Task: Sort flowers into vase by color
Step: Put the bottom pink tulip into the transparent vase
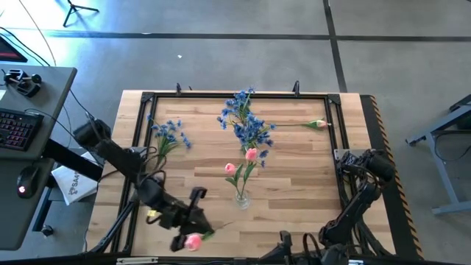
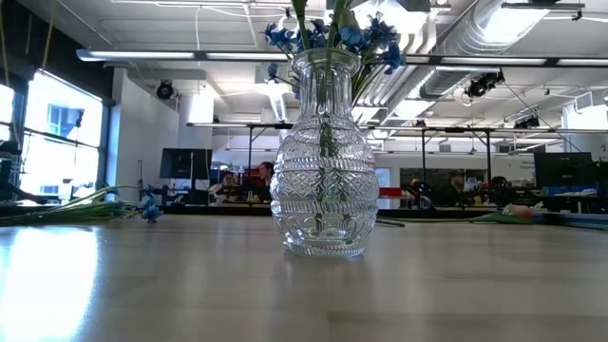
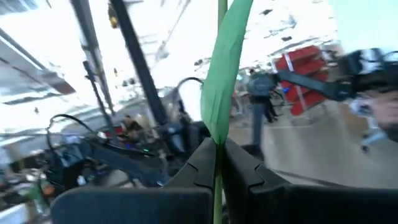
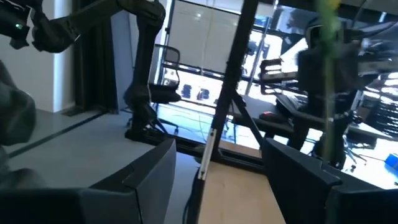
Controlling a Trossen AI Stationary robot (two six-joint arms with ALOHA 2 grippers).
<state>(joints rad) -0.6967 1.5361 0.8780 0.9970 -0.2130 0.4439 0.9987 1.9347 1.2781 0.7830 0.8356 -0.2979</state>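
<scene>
The vase (image 2: 325, 161) is clear cut glass, glossy, with a ridged diamond pattern. The table (image 1: 294, 213) is pale planked wood, smooth with a soft sheen, framed in black metal bars (image 1: 235, 95).

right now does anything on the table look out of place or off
Yes: the vase holds two pink tulips and a big spray of blue flowers, while a smaller blue bunch lies loose on the table, to the left. Another pink tulip lies apart near the back right corner.
</scene>
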